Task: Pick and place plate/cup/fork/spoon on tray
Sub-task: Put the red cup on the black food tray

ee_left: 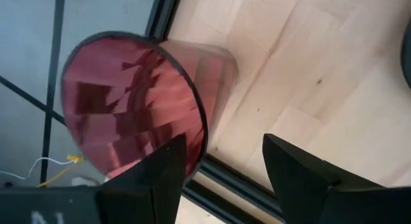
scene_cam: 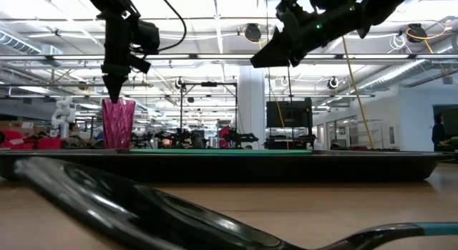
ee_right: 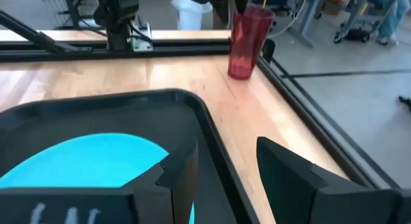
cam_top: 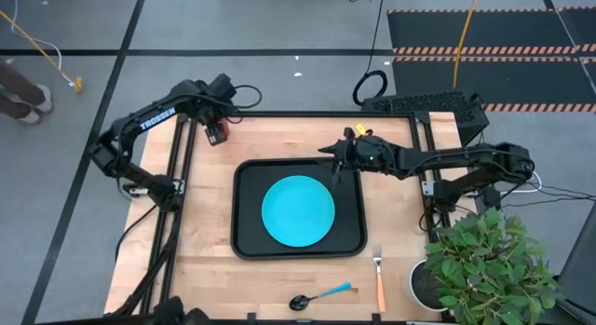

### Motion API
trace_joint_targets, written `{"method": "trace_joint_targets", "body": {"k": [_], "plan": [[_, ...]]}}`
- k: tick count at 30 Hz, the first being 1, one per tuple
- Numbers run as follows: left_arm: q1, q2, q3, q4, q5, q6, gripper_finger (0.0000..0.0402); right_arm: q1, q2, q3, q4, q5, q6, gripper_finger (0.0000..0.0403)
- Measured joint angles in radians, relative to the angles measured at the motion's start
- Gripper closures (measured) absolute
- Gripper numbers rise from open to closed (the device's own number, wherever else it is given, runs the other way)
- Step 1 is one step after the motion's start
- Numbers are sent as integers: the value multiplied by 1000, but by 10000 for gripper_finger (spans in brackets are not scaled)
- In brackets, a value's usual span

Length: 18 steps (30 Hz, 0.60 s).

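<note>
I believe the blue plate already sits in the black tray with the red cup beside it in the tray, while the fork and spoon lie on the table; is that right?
Not quite: the cup stands on the table outside the tray, near the far left corner under the left gripper, as the high view shows. The plate does sit in the tray, and the fork and spoon lie on the table.

High view: slanting down over whole table, tray (cam_top: 298,209) central, both arms in frame.
Low view: table-top height, level across tray (scene_cam: 236,166) rim toward room behind; very near spoon (scene_cam: 143,203), which fills foreground, blurred.
Left wrist view: close above cup (ee_left: 138,102), looking down into its mouth beyond tray's far corner.
Right wrist view: low over tray (ee_right: 212,153) far edge, facing cup (ee_right: 247,43); seemingly left arm above it.
Shared: cup in all four; plate (cam_top: 298,210) in high and right wrist.
</note>
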Motion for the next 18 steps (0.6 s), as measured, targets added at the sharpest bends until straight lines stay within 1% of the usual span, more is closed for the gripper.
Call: {"method": "trace_joint_targets", "body": {"k": [5,7,10,15,16,18], "plan": [[16,62,0,-1,-10,-4,193,0,0,0,-15,0,15,252],[16,79,0,-2,-13,-3,204,2,0,0,-25,0,15,252],[14,86,0,-2,-20,-3,248,6,0,0,-54,0,30,252],[5,75,25,-32,-45,0,374,8,0,0,-84,0,57,252],[5,72,34,-46,-53,1,385,8,0,0,-87,0,63,252],[6,71,58,-60,-46,-4,387,8,0,0,-92,0,68,252]]}}
